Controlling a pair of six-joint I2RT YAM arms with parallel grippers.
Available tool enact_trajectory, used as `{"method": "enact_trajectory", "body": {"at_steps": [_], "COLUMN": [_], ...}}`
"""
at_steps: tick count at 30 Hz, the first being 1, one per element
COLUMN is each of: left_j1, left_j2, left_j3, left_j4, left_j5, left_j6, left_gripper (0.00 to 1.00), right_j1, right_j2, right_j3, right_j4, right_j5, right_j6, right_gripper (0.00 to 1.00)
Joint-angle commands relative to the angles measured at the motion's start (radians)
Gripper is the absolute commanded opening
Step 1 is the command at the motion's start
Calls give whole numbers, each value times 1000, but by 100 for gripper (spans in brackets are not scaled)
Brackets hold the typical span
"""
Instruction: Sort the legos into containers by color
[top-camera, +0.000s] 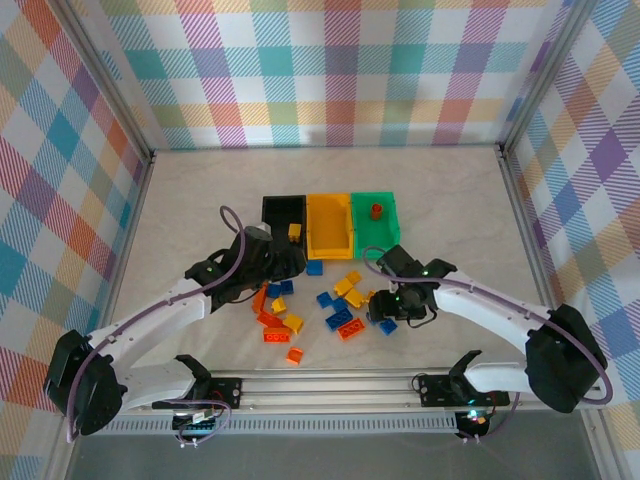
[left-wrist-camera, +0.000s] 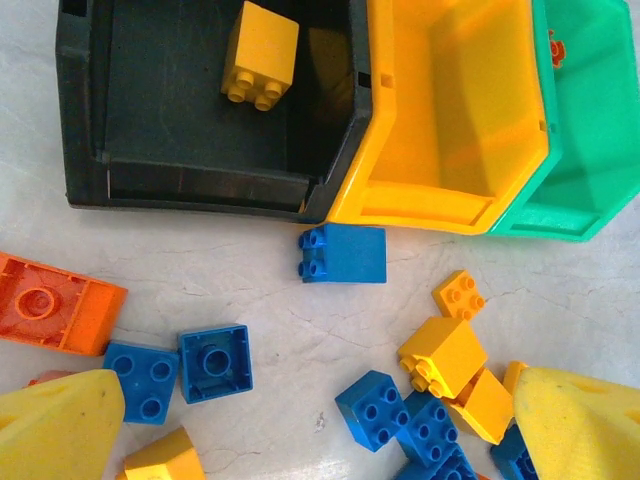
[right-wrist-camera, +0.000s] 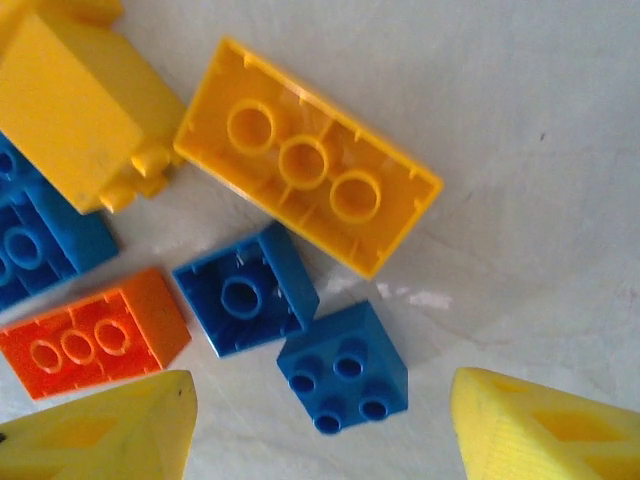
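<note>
Your left gripper (left-wrist-camera: 315, 410) hangs just in front of the black bin (left-wrist-camera: 85, 120). Its yellow fingers (left-wrist-camera: 60, 430) are spread wide and grip nothing; loose bricks lie on the table (left-wrist-camera: 250, 280) below them. The three bins stand joined in a row. The black bin, on the left, has one yellow brick (left-wrist-camera: 260, 52) lying inside it. The yellow bin (left-wrist-camera: 400, 190) is in the middle. The green bin (left-wrist-camera: 590, 150), on the right, holds a small orange-red piece (top-camera: 377, 210). A blue brick (left-wrist-camera: 343, 253) lies on the table just in front of where the black and yellow bins meet.

The rest of the legos (top-camera: 320, 310) are scattered on the table between your two arms, with blue, yellow and orange-red mixed together.

On the right, your right gripper (right-wrist-camera: 322, 395) is low over that scatter. Its jaws are partly apart, and a blue square brick (right-wrist-camera: 343, 380) lies studs-up between them, with a gap on each side, so neither finger (right-wrist-camera: 540, 430) touches it. Just beside it are an upturned blue brick (right-wrist-camera: 245, 290), an orange brick (right-wrist-camera: 90, 335) and a long yellow brick (right-wrist-camera: 305, 165), both also upturned.
</note>
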Motion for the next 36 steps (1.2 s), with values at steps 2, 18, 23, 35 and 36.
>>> {"method": "enact_trajectory", "body": {"at_steps": [2, 18, 23, 35, 36], "left_j1": [7, 39, 40, 41, 41], "left_j2": [-11, -26, -34, -41, -44], "left_j3": [-16, -32, -36, -39, -42], "left_j4": [4, -6, -2, -6, -7], "left_j5": [-23, -23, -25, -27, -30], "left_j6": [-12, -15, -16, -14, -14], "left_gripper": [100, 100, 100, 100, 100], "right_j1": [38, 95, 96, 94, 94], "right_j2": [40, 212, 177, -26, -33], "right_j3": [-24, -33, -42, 27, 52], "right_j4": [-53, 74, 88, -50, -61], "right_j5": [9, 78, 66, 115, 115], "right_j6": [34, 44, 31, -4, -15], "right_gripper": [68, 57, 49, 35, 35]}}
